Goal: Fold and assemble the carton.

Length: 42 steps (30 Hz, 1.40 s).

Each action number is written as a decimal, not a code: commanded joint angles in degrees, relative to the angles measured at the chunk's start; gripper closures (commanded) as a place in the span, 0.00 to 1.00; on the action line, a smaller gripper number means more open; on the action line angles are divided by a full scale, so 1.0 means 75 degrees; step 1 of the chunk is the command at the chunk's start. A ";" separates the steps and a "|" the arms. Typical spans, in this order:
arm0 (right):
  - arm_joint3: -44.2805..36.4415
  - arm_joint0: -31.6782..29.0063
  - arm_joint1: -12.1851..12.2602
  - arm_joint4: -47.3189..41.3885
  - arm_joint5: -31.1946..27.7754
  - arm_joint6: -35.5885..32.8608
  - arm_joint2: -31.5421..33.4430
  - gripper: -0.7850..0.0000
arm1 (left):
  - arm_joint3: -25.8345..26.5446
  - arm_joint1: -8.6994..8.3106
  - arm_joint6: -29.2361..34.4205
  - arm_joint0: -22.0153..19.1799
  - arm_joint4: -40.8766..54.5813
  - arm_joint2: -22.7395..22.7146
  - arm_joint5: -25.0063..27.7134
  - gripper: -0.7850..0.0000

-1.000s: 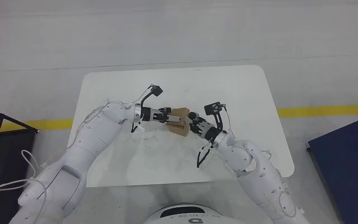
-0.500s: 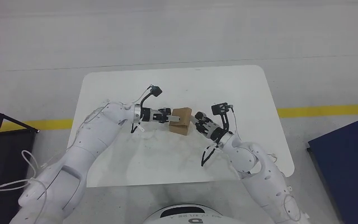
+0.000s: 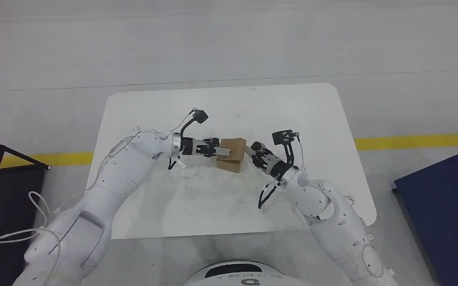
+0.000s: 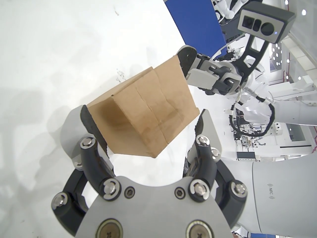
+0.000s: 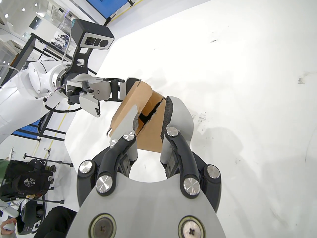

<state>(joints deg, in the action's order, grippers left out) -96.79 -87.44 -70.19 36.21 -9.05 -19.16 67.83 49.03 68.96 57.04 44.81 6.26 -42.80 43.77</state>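
A small brown carton (image 3: pixel 233 155) is held over the middle of the white table (image 3: pixel 300 114), between both grippers. My left gripper (image 3: pixel 220 150) is open around its left end; in the left wrist view one pad presses a carton (image 4: pixel 153 92) side and the other finger meets the opposite corner. My right gripper (image 3: pixel 250 152) is part open at the right end. In the right wrist view its fingers (image 5: pixel 171 115) straddle the carton (image 5: pixel 138 95), whose end flaps show a dark gap between them.
The table has bare room on all sides of the carton. A yellow floor line (image 3: pixel 408 141) runs under the table. A blue object (image 3: pixel 429 200) stands off its right edge, and a black rack (image 3: pixel 14 186) off its left.
Over the last second my right gripper shifted slightly right and farther back, and the carton went from a skewed shape to a squarer one. Left arm stayed put.
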 commanded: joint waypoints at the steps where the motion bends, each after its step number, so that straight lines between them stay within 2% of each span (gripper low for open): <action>1: -0.0025 -0.0022 0.0005 0.0017 0.0006 0.0001 0.0010 0.68 | -0.0004 0.0007 0.0008 0.0005 0.0012 0.0008 0.0023 0.00; 23: -0.0313 -0.0169 0.0023 0.0358 0.0093 0.0116 -0.0083 0.67 | -0.0136 0.0048 0.0055 -0.0003 0.0082 0.0009 0.0145 0.00; 42: -0.0298 0.0036 -0.0013 0.0696 0.0441 -0.0185 -0.0420 0.66 | -0.0125 0.0058 0.0023 -0.0011 -0.0014 -0.0007 0.0107 0.00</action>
<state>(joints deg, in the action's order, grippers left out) -99.07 -87.30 -70.28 41.26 -5.91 -20.16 64.82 48.09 69.40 57.29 44.73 6.26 -42.83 44.54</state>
